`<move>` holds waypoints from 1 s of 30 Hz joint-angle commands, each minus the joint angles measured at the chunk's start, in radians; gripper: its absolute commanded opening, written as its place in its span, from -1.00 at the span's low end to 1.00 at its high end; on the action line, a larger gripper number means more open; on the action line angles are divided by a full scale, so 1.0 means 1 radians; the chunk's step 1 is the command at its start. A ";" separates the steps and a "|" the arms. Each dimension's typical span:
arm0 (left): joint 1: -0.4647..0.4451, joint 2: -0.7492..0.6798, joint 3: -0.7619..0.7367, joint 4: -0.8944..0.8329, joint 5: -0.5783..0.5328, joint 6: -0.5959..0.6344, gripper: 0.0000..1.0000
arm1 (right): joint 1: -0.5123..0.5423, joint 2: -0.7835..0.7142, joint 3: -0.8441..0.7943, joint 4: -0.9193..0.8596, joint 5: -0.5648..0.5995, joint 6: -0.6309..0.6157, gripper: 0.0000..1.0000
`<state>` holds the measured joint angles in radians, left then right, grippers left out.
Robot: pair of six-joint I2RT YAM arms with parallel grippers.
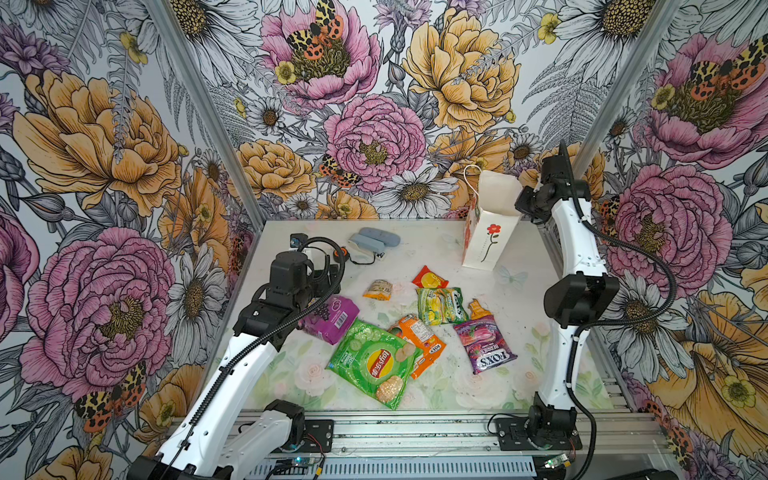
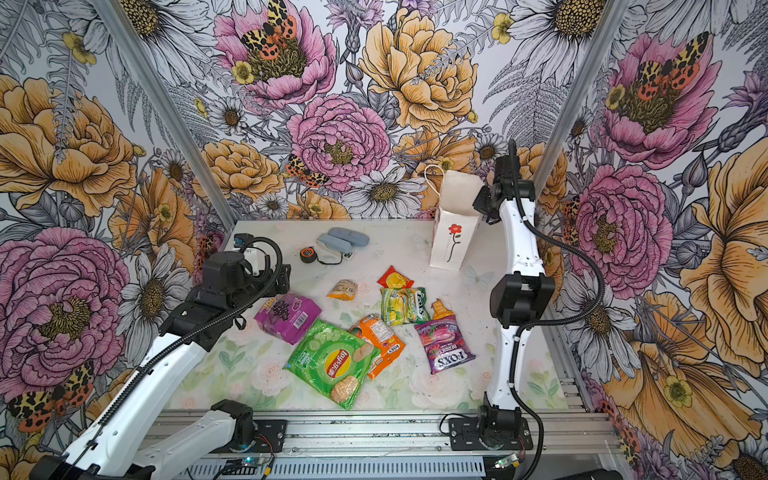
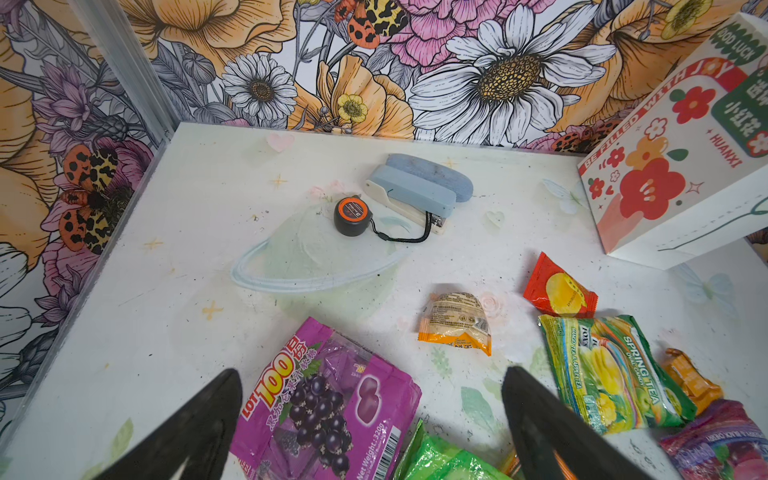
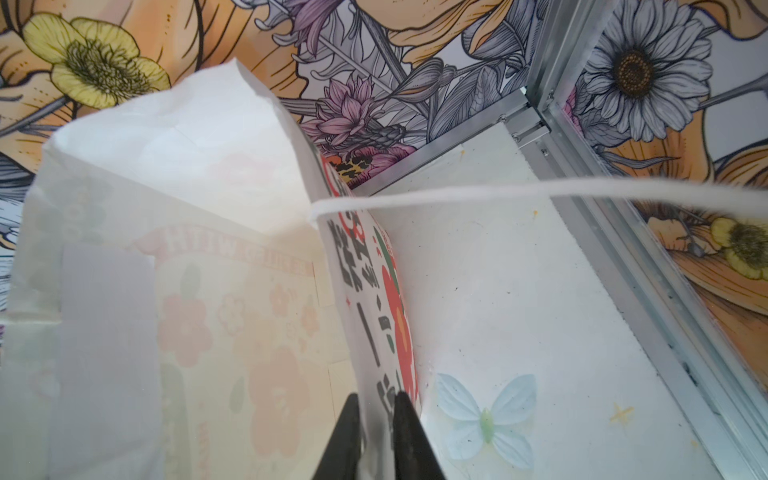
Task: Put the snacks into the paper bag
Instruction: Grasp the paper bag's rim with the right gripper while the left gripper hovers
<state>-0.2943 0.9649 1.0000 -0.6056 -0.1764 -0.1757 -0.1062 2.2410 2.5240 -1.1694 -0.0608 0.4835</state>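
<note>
My right fingers (image 4: 398, 419) are pinched shut on the side wall of the paper bag (image 1: 478, 249) just under its rim, one finger inside the mouth and the other outside. The string handle (image 4: 498, 193) trails across beyond their tips. My left fingers (image 2: 284, 279) are spread wide and empty, and the purple packet (image 3: 332, 407) lies beneath and between them. The other snacks, including the Lay's chips (image 1: 374, 365), are scattered on the tabletop (image 1: 415, 249) beside it, well apart from my right fingers.

As I judge it, the step in hand is bracing the bag. The paper is thin, so the pinch should hold the mouth open and the bag upright. A sideways pull could crease or tip it. My left fingers can then drop straight onto the purple packet and close across its bulging middle.
</note>
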 commanded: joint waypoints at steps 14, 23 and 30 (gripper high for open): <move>-0.003 -0.014 -0.014 -0.005 -0.081 0.010 0.98 | 0.012 -0.297 -0.187 -0.026 0.030 -0.054 -1.00; 0.029 0.025 0.001 -0.005 -0.040 -0.004 0.98 | 0.002 -0.691 -0.683 0.187 0.045 -0.070 -1.00; 0.038 0.068 0.005 -0.003 0.015 -0.019 0.97 | 0.002 -0.903 -0.965 0.262 0.082 -0.063 -1.00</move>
<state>-0.2642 1.0138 1.0000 -0.6060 -0.1974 -0.1829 -0.1017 1.3933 1.6272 -0.9829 -0.0116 0.4248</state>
